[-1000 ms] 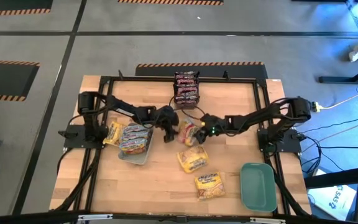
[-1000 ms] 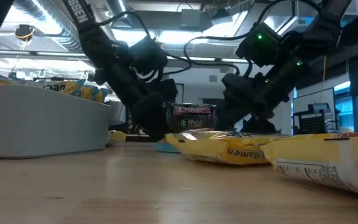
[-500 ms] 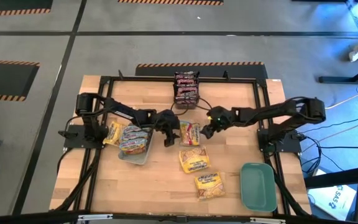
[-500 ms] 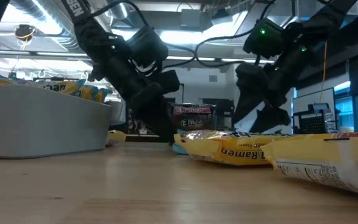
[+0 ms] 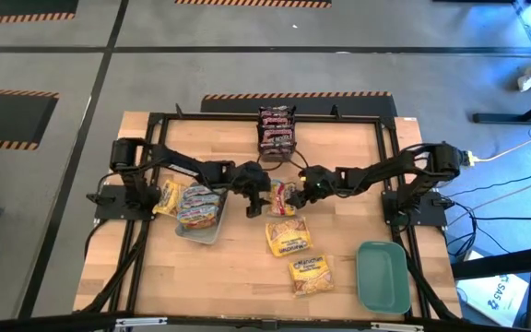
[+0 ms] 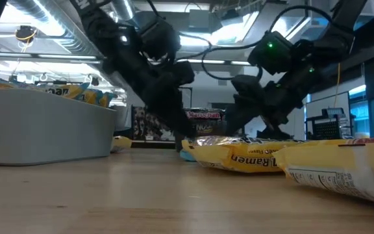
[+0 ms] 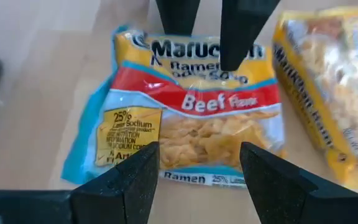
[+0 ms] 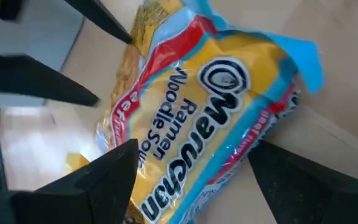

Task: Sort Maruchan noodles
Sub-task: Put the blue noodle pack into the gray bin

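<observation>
Two dark arms reached in over a pale wood-plank table (image 5: 238, 267) from either side, meeting near its middle above one crinkly plastic beef packet (image 5: 281, 196), yellow with a red band and light blue edges, lying flat on the wood. Left gripper (image 5: 253, 205) just at that packet's left edge, its dark wedge-shaped fingers (image 7: 120, 186) spread apart with the packet's lower edge showing between them, nothing held. Right gripper (image 5: 297, 195) at the packet's opposite edge, its tapered fingers (image 8: 104, 180) spread wide to either side of the glossy wrapper, not clamped on it.

Other Maruchan noodles scattered about: two flat yellow packets (image 5: 287, 237) nearer the front edge, one below the other; a stack of dark maroon packets (image 5: 277, 129) at the table's far edge; several pale and yellow packets (image 5: 198, 205) heaped in the grey tray (image 5: 206, 232) on the left, one yellow packet just beside it. Smooth rounded-corner teal tray (image 5: 383, 277) at the front right, holding nothing visible.
</observation>
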Robot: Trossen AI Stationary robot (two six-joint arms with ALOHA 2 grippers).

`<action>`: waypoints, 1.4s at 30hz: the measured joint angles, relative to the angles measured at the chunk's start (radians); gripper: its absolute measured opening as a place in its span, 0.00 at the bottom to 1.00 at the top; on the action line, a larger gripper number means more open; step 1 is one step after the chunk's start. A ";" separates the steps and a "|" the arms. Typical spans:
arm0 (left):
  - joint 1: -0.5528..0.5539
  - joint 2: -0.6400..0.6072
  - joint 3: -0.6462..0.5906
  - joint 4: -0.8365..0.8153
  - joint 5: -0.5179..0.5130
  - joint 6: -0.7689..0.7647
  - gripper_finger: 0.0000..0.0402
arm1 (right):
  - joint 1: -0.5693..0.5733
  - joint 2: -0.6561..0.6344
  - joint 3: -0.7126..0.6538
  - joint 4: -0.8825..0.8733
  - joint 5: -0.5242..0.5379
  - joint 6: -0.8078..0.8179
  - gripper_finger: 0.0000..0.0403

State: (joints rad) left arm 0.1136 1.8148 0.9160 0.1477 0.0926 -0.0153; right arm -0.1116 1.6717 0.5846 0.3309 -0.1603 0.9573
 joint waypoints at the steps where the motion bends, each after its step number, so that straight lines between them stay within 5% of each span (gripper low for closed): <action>1: -0.002 0.018 -0.001 0.021 -0.004 0.000 0.54 | 0.000 0.010 0.000 0.010 0.000 0.004 0.76; 28: -0.023 0.105 -0.004 0.144 -0.059 -0.027 0.54 | 0.002 0.083 -0.002 0.200 0.020 -0.026 0.75; 42: -0.029 0.102 -0.004 0.152 -0.183 -0.089 0.54 | 0.000 0.079 0.004 0.200 0.037 -0.159 0.25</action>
State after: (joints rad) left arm 0.0843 1.9167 0.9123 0.2995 -0.0905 -0.1040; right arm -0.1116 1.7504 0.5884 0.5308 -0.1233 0.7979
